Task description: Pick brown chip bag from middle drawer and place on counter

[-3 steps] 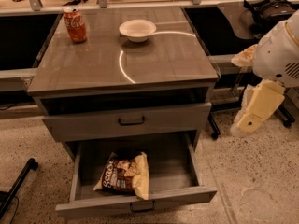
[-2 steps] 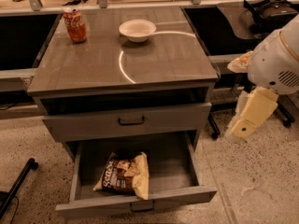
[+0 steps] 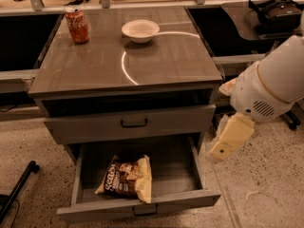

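The brown chip bag [image 3: 127, 177] lies flat in the front left part of the open drawer [image 3: 190, 175], the lowest one, which is pulled out. Its white lettering faces up. The counter [image 3: 95, 63] is the glossy wood-grain top of the cabinet. My white arm [image 3: 270, 87] comes in from the right. My gripper [image 3: 222, 148] hangs to the right of the cabinet, level with the open drawer and just outside its right wall. It holds nothing and is apart from the bag.
A red soda can [image 3: 77, 25] stands at the counter's back left and a white bowl [image 3: 140, 30] at its back middle. The drawer above [image 3: 133, 123] is shut. A dark side table [image 3: 266, 20] stands at the right, and a black leg [image 3: 16, 191] lies on the floor at the left.
My arm and gripper have moved left and a little down, closer to the right side of the open drawer. The bag, can and bowl have not moved.
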You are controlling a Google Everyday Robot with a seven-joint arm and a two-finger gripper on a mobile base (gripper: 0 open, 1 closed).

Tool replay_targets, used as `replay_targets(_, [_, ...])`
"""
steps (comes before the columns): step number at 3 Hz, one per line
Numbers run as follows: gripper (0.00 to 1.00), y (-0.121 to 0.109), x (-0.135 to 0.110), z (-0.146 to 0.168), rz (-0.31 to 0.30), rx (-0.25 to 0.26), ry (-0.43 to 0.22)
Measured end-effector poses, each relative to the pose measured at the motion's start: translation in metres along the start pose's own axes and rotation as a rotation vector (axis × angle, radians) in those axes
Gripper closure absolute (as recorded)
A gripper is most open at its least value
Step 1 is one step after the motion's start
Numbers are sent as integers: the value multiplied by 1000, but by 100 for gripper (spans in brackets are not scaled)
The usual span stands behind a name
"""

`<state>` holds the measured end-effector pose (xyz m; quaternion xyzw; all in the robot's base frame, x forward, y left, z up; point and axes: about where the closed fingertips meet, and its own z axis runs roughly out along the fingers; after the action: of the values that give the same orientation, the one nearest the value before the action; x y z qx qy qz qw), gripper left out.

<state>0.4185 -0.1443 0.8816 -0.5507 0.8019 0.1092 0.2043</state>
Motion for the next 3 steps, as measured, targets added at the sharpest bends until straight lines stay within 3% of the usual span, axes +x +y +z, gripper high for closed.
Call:
replay_targets(1, [0,8,-3,35,28,-43,-26])
replay_targets(3, [0,28,-15,113,59,-182,-61])
